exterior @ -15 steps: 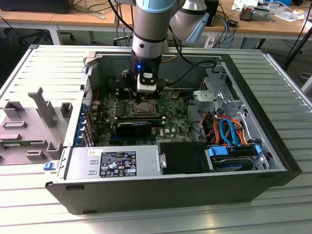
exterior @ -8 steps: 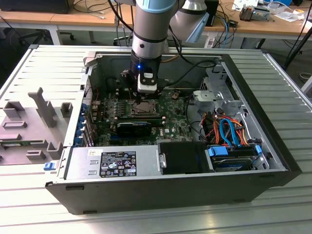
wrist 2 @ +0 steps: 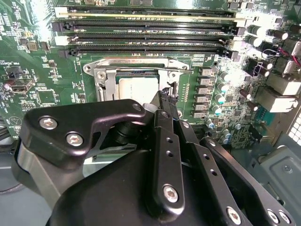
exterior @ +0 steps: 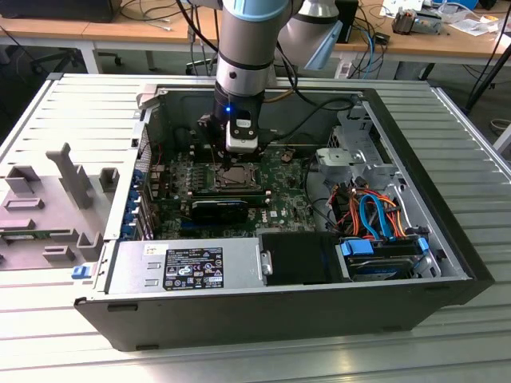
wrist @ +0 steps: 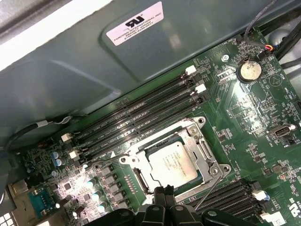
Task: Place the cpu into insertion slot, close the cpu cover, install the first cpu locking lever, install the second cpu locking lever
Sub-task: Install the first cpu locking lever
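Where the jaws — pressed together — reach down, the cpu (wrist 2: 136, 88) is part-hidden.

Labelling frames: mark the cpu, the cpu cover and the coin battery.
cpu (wrist: 171, 165), first wrist view, centre of metal top.
cpu cover (wrist: 160, 140), first wrist view, silver frame bar.
coin battery (wrist: 249, 70), first wrist view, centre of face.

Silver-grey arm (exterior: 243, 56), pale blue joint cap (exterior: 257, 11), blue wrist light (exterior: 227, 109), white block (exterior: 242, 136), black pincer (wrist 2: 163, 98), silver screws (wrist 2: 170, 192)
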Controlling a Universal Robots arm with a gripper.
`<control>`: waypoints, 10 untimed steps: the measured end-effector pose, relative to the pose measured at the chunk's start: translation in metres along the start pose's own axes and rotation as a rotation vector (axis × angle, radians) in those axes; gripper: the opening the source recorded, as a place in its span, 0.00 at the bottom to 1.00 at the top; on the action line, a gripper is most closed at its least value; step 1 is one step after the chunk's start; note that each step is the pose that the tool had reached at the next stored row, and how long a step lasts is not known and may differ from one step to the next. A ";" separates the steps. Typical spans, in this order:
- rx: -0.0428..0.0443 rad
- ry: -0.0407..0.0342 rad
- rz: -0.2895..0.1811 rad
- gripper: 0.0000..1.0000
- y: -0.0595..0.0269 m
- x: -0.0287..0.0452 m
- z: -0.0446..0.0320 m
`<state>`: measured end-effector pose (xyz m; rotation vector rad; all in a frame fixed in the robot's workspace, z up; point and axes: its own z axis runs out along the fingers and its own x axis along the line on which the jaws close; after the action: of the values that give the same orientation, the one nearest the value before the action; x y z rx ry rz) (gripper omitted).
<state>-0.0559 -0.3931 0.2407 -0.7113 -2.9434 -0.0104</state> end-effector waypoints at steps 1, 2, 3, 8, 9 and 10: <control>0.0002 0.0000 -0.002 0.11 0.0000 0.0000 0.0000; 0.0003 0.0000 -0.003 0.11 0.0000 0.0000 0.0000; 0.0004 -0.0001 -0.004 0.11 0.0000 0.0000 0.0000; 0.0014 -0.0002 -0.012 0.11 0.0000 0.0000 0.0000; 0.0015 -0.0002 -0.014 0.11 0.0000 0.0000 0.0000; 0.0017 -0.0003 -0.015 0.11 0.0000 0.0000 0.0000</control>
<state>-0.0559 -0.3931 0.2407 -0.6887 -2.9488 -0.0092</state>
